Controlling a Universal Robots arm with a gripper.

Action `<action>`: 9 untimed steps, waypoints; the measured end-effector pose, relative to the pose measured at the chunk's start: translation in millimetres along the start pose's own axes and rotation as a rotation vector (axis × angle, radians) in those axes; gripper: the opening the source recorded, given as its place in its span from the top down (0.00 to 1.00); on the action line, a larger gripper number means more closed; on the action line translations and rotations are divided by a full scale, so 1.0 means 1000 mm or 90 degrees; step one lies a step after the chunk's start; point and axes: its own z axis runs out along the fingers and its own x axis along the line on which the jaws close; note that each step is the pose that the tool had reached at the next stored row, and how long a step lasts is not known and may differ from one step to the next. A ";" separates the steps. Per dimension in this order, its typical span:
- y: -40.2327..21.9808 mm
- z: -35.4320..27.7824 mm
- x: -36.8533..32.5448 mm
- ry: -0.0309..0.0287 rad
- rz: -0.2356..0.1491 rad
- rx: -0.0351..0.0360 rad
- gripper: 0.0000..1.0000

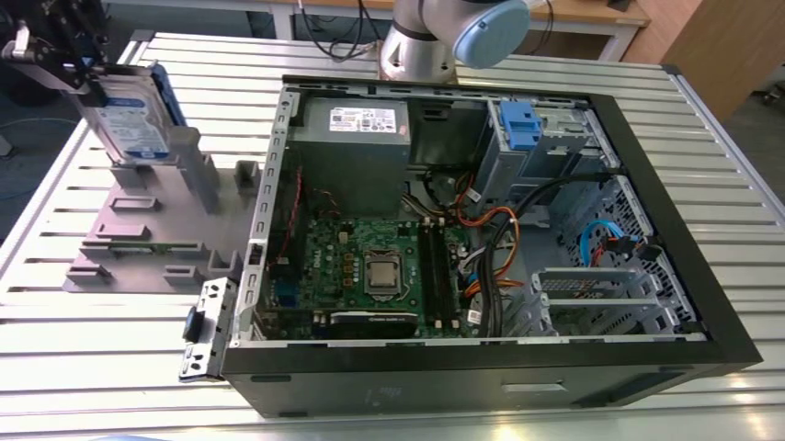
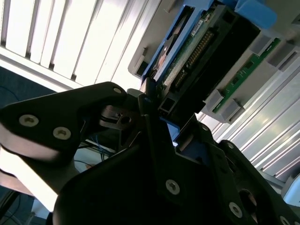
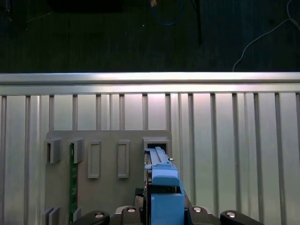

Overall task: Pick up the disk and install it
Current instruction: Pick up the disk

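The disk (image 1: 127,119) is a silver drive with a white-and-blue label and blue rails. It stands on edge at the exterior view's far left, above the grey slotted holder (image 1: 135,230). My gripper (image 1: 68,64) is at its top end, shut on it. In the second wrist view the black fingers (image 2: 150,101) clamp the blue rail, and the disk's (image 2: 197,51) circuit-board side shows. The first wrist view looks along the blue rail of the disk (image 3: 164,187), held in the gripper (image 3: 164,213), over a slot in the holder (image 3: 108,187). Whether the disk's lower end still sits in the slot I cannot tell.
An open computer case (image 1: 687,276) lies on the slatted metal table (image 1: 98,367), with its motherboard exposed. A blue bracket (image 1: 521,124) is fixed on its grey drive bay at the back. A green memory stick (image 3: 72,178) stands in the holder. The arm's base (image 1: 424,46) rises behind the case.
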 end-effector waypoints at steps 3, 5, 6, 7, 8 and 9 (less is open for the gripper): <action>0.0001 -0.0012 0.0000 0.0071 0.000 0.0001 0.63; 0.0001 -0.0017 0.0000 0.0083 0.000 0.0002 0.63; 0.0001 -0.0023 -0.0001 0.0084 0.000 0.0002 0.63; 0.0001 -0.0030 -0.0002 0.0084 0.000 0.0002 0.63; 0.0001 -0.0037 -0.0002 0.0084 0.000 0.0002 0.63; 0.0002 -0.0043 -0.0002 0.0084 0.000 0.0002 0.63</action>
